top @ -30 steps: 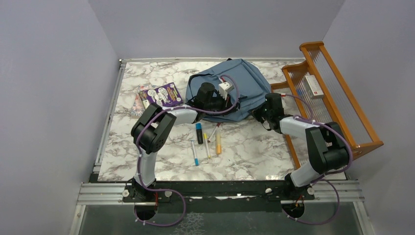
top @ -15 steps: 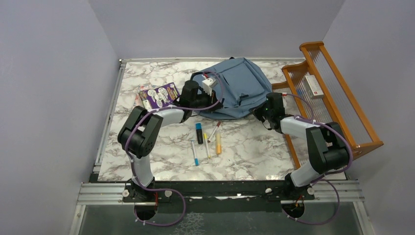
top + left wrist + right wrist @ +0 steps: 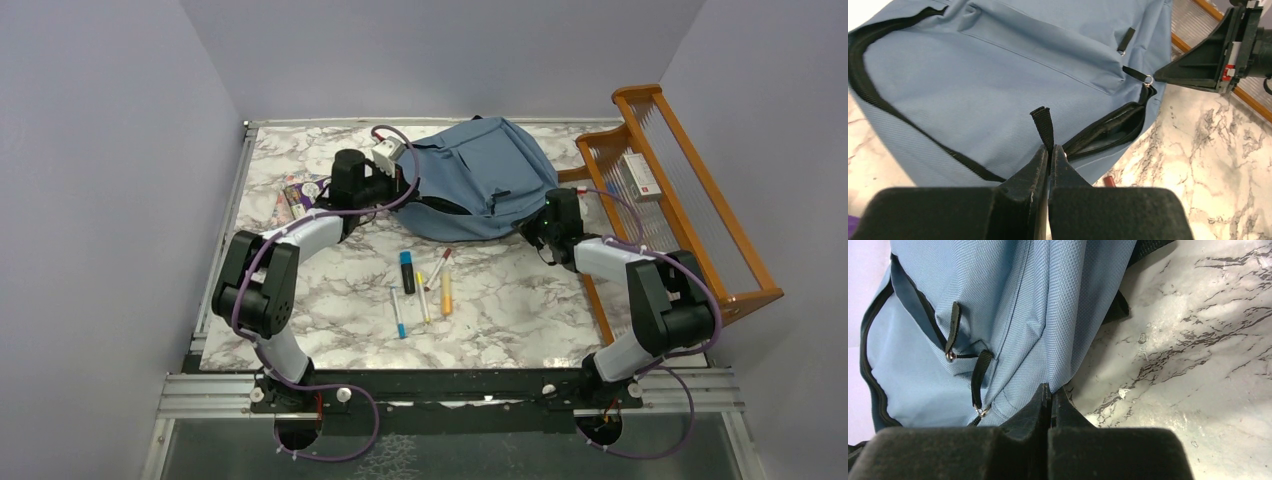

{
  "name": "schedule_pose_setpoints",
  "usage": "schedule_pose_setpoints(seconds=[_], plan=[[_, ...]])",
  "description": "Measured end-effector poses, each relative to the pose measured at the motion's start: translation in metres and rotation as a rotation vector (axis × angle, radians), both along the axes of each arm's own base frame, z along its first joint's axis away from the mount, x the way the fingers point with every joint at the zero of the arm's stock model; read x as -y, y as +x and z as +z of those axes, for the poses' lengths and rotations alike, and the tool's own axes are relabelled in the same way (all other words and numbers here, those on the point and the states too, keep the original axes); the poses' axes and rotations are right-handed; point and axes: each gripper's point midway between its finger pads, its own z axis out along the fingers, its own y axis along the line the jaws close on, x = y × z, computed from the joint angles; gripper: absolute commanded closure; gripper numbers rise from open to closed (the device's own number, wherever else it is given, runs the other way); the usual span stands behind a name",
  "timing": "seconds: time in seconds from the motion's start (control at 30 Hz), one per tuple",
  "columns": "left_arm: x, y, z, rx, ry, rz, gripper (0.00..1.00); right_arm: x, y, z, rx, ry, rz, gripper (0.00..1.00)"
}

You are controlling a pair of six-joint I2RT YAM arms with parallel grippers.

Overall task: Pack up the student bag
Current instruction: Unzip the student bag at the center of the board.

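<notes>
The dusty-blue student bag (image 3: 480,175) lies at the back of the marble table. My left gripper (image 3: 1050,149) is shut on a black zipper pull strap (image 3: 1042,122) at the bag's left side (image 3: 405,185). Right of the strap, a zipper slit (image 3: 1108,132) gapes a little. My right gripper (image 3: 1051,389) is shut on the bag's fabric edge at its lower right corner (image 3: 530,233). Two more black zipper pulls (image 3: 979,377) hang just left of that grip. The bag's inside is hidden.
Several pens and markers (image 3: 420,285) lie in front of the bag. A purple booklet (image 3: 300,190) sits at the left, partly under my left arm. An orange wooden rack (image 3: 680,190) holding a white box (image 3: 638,177) stands along the right edge.
My left arm has swung left and toward the back, drawing the zipper pull along the bag's left side. The bag has stretched out flatter. The right gripper has stayed at the bag's corner.
</notes>
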Motion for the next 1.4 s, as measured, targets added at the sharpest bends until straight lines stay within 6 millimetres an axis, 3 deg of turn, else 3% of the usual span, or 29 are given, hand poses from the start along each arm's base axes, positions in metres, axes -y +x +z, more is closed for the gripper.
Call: schedule_pose_setpoints(seconds=[0.23,0.43,0.63,0.9,1.1,1.27,1.33,1.4], plan=[[-0.021,0.010,-0.004,-0.002,0.031,0.059,1.00,0.002,-0.001,0.006,0.021,-0.040,0.025,0.98],[-0.031,0.016,-0.003,-0.006,0.038,0.085,1.00,0.005,-0.005,0.024,0.071,-0.105,0.086,0.72],[-0.032,0.025,0.012,0.035,0.021,0.093,1.00,0.009,-0.010,0.060,0.133,-0.201,0.191,0.49],[-0.031,0.024,0.012,0.034,0.003,0.082,1.00,-0.006,-0.030,0.092,0.226,-0.310,0.465,0.39],[-0.028,0.021,0.015,0.023,-0.022,0.069,1.00,-0.049,-0.023,0.125,0.366,-0.341,0.727,0.38],[-0.025,0.019,0.016,0.018,-0.032,0.053,1.00,-0.126,-0.015,0.141,0.473,-0.385,0.964,0.38],[-0.024,0.017,0.016,0.017,-0.036,0.042,1.00,-0.160,-0.013,0.141,0.511,-0.402,1.057,0.38],[-0.023,0.016,0.017,0.017,-0.038,0.035,1.00,-0.181,-0.012,0.136,0.530,-0.425,1.119,0.39]])
